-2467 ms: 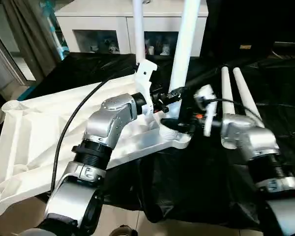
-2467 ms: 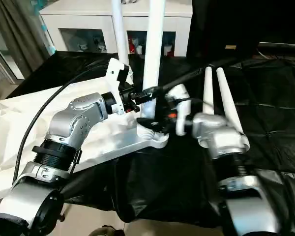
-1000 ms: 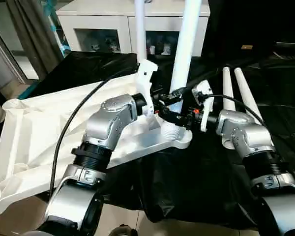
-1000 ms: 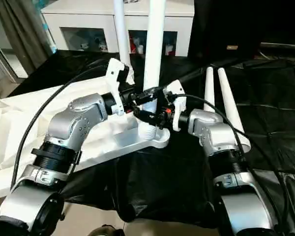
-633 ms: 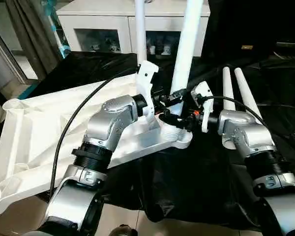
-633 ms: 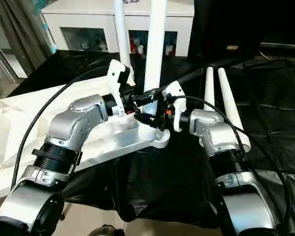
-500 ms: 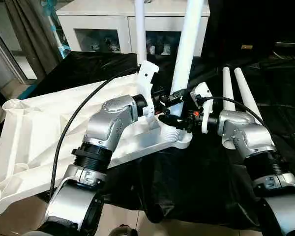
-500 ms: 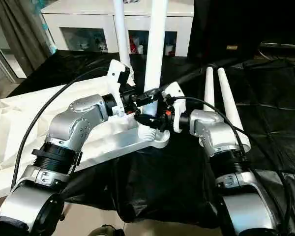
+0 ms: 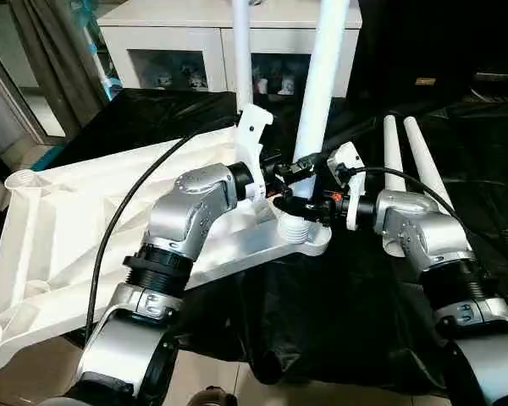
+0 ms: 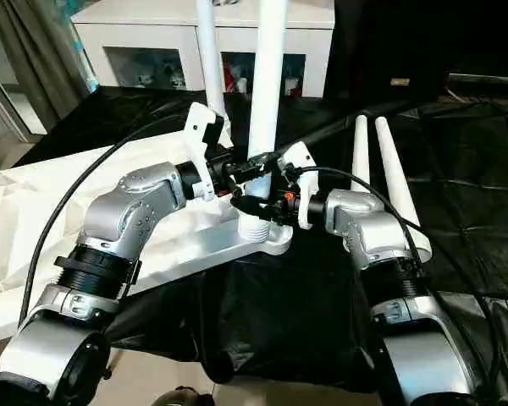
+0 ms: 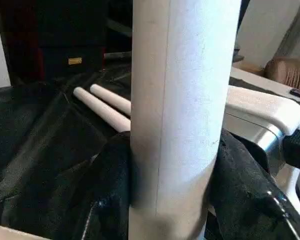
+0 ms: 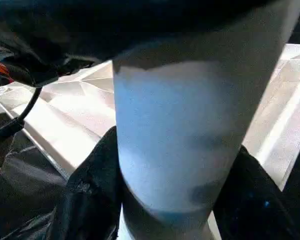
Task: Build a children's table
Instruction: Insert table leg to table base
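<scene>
The white tabletop [image 9: 68, 228] lies underside up, partly on the black cloth. An upright white leg [image 9: 322, 76] stands over the near corner socket [image 9: 311, 243], and its ribbed threaded end [image 9: 297, 227] shows above the socket. My left gripper [image 9: 294, 169] is shut on this leg from the left, with black fingers [image 11: 110, 200] on either side of it. My right gripper [image 9: 309, 205] clasps the same leg lower down from the right, fingers [image 12: 90, 200] pressed against it. A second leg [image 9: 241, 51] stands upright behind. Two loose legs [image 9: 411, 161] lie to the right.
A white cabinet with glass fronts [image 9: 178, 51] stands at the back, beside a dark box [image 9: 423, 51]. Black cloth [image 9: 339, 304] hangs over the front edge. A black cable [image 9: 127, 203] runs over my left arm. A curtain [image 9: 42, 51] hangs at far left.
My right arm has stayed at the upright leg, and its fingers have closed in around the leg's lower part. The left gripper has kept its hold.
</scene>
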You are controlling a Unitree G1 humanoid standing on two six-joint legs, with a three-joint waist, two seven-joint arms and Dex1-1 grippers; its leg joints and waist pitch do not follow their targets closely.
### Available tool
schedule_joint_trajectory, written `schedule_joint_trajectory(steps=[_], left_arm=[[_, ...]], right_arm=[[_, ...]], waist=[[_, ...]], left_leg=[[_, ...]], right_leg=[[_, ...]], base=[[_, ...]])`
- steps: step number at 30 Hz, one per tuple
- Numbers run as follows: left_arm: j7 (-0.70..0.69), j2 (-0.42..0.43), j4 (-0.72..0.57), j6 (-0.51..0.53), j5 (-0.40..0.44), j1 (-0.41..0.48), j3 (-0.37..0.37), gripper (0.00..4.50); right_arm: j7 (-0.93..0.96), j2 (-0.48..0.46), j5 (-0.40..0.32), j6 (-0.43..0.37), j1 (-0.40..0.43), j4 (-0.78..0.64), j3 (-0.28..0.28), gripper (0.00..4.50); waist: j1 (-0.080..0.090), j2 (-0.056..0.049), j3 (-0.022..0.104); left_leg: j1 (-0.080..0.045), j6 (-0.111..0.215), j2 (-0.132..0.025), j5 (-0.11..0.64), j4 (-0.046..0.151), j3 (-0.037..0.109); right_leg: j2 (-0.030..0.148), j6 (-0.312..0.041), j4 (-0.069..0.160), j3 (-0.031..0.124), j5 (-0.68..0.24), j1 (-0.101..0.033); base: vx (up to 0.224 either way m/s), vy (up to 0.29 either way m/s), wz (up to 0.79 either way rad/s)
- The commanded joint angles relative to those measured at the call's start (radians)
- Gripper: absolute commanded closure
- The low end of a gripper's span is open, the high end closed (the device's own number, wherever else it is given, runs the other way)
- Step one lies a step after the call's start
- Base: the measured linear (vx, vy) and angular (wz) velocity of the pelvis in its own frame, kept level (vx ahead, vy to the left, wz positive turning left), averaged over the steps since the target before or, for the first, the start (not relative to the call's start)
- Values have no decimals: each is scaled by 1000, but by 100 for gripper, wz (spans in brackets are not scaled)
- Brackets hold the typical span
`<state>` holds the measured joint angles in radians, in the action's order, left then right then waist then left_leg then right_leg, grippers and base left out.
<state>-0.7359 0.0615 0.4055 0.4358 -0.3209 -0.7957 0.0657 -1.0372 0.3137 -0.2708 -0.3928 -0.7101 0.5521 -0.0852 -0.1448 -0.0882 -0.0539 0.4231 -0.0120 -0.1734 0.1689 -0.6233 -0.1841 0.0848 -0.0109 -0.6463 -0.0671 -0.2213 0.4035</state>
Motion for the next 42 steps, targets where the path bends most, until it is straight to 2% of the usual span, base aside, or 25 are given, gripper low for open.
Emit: schedule_joint_trajectory(steps=[1,3,5,7,12,14,17,18,19,21,24,25,26,28,29,30,31,34,35,37,38,39,40,41,42], left_arm=[[-15,7,-34,30,-22,8,-4,205],[-20,0,-48,59,-50,19,-18,191],[-6,-1,-55,27,-37,32,-18,181],[18,-11,-60,2,-36,43,-33,148],[12,-24,-134,14,-105,90,-80,147],[21,-3,-157,-2,-99,116,-91,147],[-27,74,-202,5,-62,168,-53,147],[-75,138,-220,3,-4,201,16,147],[-103,177,-229,-2,35,220,62,147],[-130,232,-227,-20,107,249,136,147],[-123,250,-203,-35,151,262,172,147],[-129,259,-174,-49,176,265,197,147],[-129,261,-162,-52,184,263,205,147],[-129,265,-152,-54,190,262,215,166],[-125,264,-139,-55,192,259,218,177],[-124,267,-129,-53,194,256,225,185],[-127,270,-122,-45,193,254,230,185],[-146,277,-116,-37,201,253,240,198],[-153,279,-114,-32,206,252,244,223],[-167,289,-96,-26,221,247,252,228],[-170,292,-85,-27,226,245,255,228],[-174,294,-76,-33,228,244,257,244],[-177,295,-71,-38,229,244,257,258],[-183,296,-66,-39,224,245,258,267],[-190,297,-65,-40,220,248,259,269]], right_arm=[[-5,-2,-11,-3,-6,-13,11,259],[-6,-3,-14,3,-7,-14,16,260],[-7,-4,-20,5,-5,-19,22,260],[-9,-3,-25,6,-3,-24,26,261],[16,-11,-37,25,-1,-29,51,261],[51,-12,-38,49,-2,-31,75,261],[103,8,-30,71,2,-32,107,261],[108,22,-27,71,12,-45,115,261],[108,30,-26,70,19,-55,118,261],[97,43,-34,52,36,-90,125,261],[85,58,-41,26,57,-134,129,261],[77,73,-44,4,78,-170,124,261],[75,77,-44,-2,84,-181,123,261],[76,82,-46,-6,90,-192,122,261],[75,86,-48,-8,94,-200,121,261],[78,89,-53,-9,100,-207,120,261],[80,92,-55,-9,104,-212,119,261],[86,93,-56,-16,116,-229,119,261],[89,91,-55,-22,121,-238,120,261],[96,86,-53,-40,135,-267,115,261],[96,85,-52,-43,137,-272,112,261],[97,86,-53,-44,138,-274,110,261],[98,86,-54,-44,138,-275,108,261],[101,86,-55,-43,137,-275,106,261],[103,85,-55,-42,135,-274,104,261]], waist=[[-2,33,85],[-1,35,85],[-2,34,86],[-1,37,85],[0,37,86],[0,36,86],[3,30,84],[4,30,84],[6,24,83],[9,20,81],[9,17,81],[8,20,80],[5,13,80],[10,19,80],[9,11,80],[10,8,80],[11,14,80],[14,13,82],[16,7,81],[16,6,81],[19,-1,82],[21,3,82],[21,-2,83],[24,0,83],[23,-7,83]], left_leg=[[-27,130,-55,41,52,24],[-26,129,-54,40,51,23],[-26,133,-55,38,51,24],[-27,135,-55,40,52,24],[-26,132,-56,35,51,23],[-28,131,-58,39,52,24],[-31,114,-57,58,56,25],[-31,110,-58,60,57,26],[-35,103,-60,69,61,28],[-36,91,-59,85,63,26],[-40,65,-59,109,66,24],[-39,55,-59,120,68,25],[-40,54,-59,122,68,26],[-36,47,-56,132,69,25],[-38,39,-55,142,69,25],[-38,35,-55,150,69,25],[-37,32,-54,152,69,25],[-35,36,-54,145,68,26],[-36,36,-53,150,69,26],[-36,35,-54,156,70,27],[-38,34,-53,162,70,27],[-36,34,-51,163,69,27],[-36,33,-52,165,69,27],[-37,29,-52,172,69,27],[-38,26,-53,175,70,28]], right_leg=[[71,-253,65,39,20,-51],[71,-258,64,39,21,-51],[71,-258,65,38,19,-51],[71,-251,67,39,4,-51],[71,-258,63,39,22,-50],[71,-257,64,39,15,-48],[68,-235,68,40,-27,-45],[68,-230,67,40,-30,-46],[63,-206,70,41,-52,-42],[63,-190,73,43,-68,-41],[64,-203,75,42,-69,-40],[65,-211,75,43,-62,-43],[65,-209,75,43,-62,-42],[67,-207,74,43,-57,-46],[68,-208,76,43,-68,-45],[67,-208,78,43,-71,-44],[67,-208,77,44,-65,-46],[68,-216,75,43,-46,-47],[66,-220,77,42,-45,-45],[65,-218,76,42,-48,-46],[64,-218,76,42,-43,-45],[65,-219,77,42,-42,-47],[66,-220,76,42,-44,-47],[66,-221,78,42,-49,-47],[67,-223,77,42,-51,-47]], base=[[0,0,0],[0,0,0],[0,0,0],[0,0,0],[0,0,0],[0,0,0],[0,0,0],[0,0,0],[0,0,0],[0,0,0],[0,0,0],[0,0,0],[0,0,0],[0,0,0],[0,0,0],[0,0,0],[0,0,0],[0,0,0],[0,0,0],[0,0,0],[0,0,0],[0,0,0],[0,0,0],[0,0,0],[0,0,0]])
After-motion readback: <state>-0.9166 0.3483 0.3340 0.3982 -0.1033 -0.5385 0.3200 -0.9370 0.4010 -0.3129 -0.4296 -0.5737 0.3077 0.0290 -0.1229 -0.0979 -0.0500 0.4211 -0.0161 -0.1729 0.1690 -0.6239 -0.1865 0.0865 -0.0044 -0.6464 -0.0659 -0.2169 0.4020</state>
